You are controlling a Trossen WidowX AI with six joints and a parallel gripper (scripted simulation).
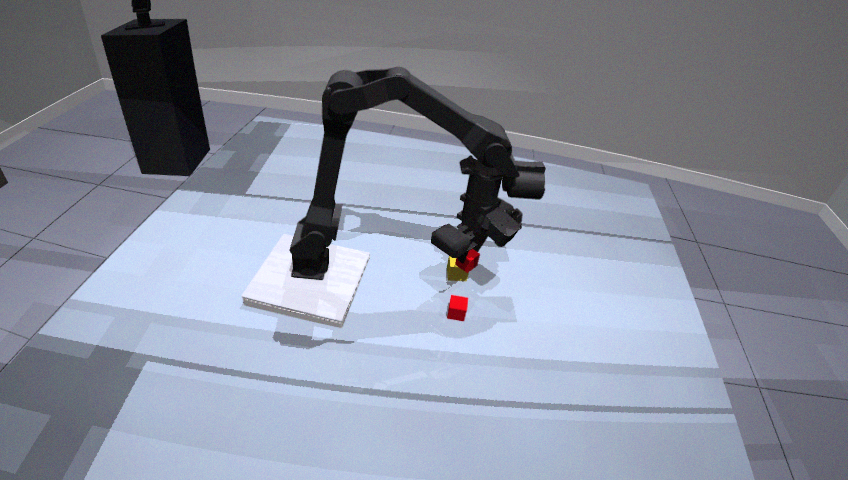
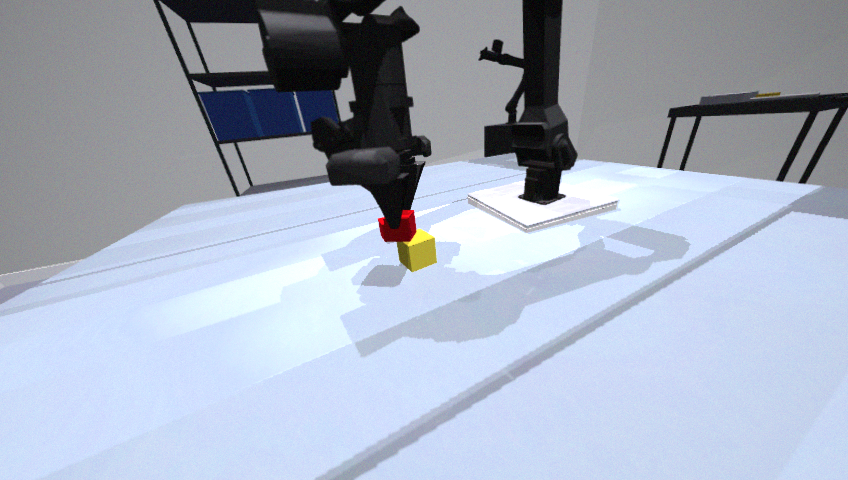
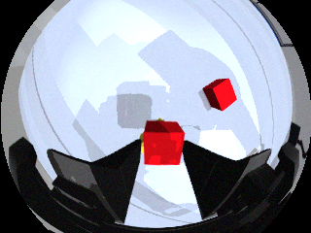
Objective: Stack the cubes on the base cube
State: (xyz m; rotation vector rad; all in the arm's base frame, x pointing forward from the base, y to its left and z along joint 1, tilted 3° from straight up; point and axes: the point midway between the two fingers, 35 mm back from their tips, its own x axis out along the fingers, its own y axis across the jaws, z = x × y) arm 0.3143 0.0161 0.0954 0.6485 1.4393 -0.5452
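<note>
The yellow base cube (image 1: 457,274) (image 2: 420,252) stands on the table. One red cube (image 1: 471,261) (image 2: 408,228) (image 3: 163,149) is over one top corner of it and sticks out past its sides; whether it is exactly level is hard to tell. My gripper (image 1: 465,256) (image 2: 398,221) (image 3: 161,144) points down with its fingers slightly parted around this red cube, and a thin gap shows at its left side in the wrist view. The other red cube (image 1: 457,308) (image 3: 221,94) lies on the table apart from the base and is not visible in the exterior view. Most of the base is hidden in the wrist view.
The arm's white base plate (image 1: 267,292) (image 2: 499,216) lies on the table. A black pedestal (image 1: 159,101) stands far behind. A shelf with blue bins (image 2: 270,113) and a side table (image 2: 767,104) stand beyond the table.
</note>
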